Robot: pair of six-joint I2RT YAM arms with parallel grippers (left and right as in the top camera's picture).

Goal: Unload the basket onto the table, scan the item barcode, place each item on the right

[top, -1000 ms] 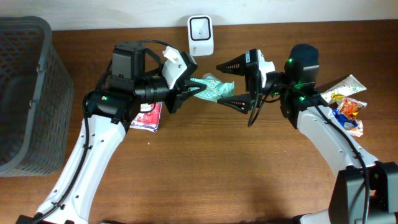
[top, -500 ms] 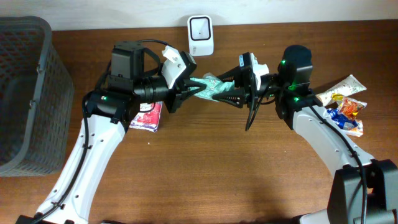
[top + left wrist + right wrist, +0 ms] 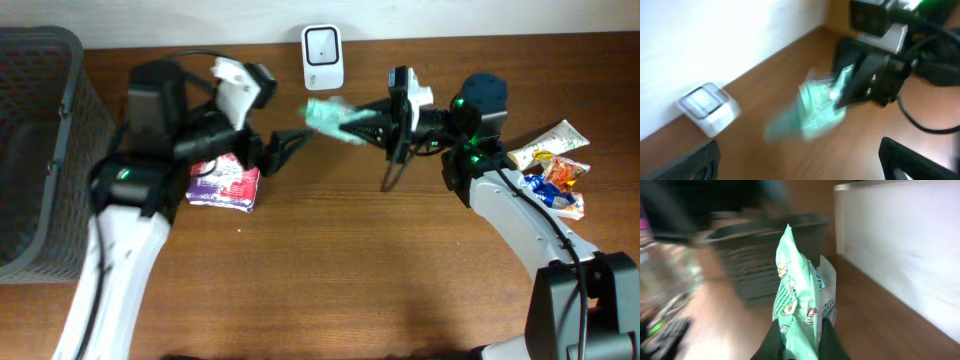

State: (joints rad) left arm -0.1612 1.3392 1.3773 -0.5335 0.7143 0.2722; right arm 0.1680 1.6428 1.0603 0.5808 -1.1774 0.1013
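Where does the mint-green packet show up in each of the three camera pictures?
Overhead: the mint-green packet sits top centre, just below the white scanner in the picture.
Left wrist: packet at centre, blurred, scanner far left.
Right wrist: packet upright at centre.
Shared landmark: the right gripper pinching it shows in all three.

Brown wooden table [image 3: 330,270] against a plain white wall [image 3: 450,15], dark mesh basket [image 3: 35,150] at its left edge.
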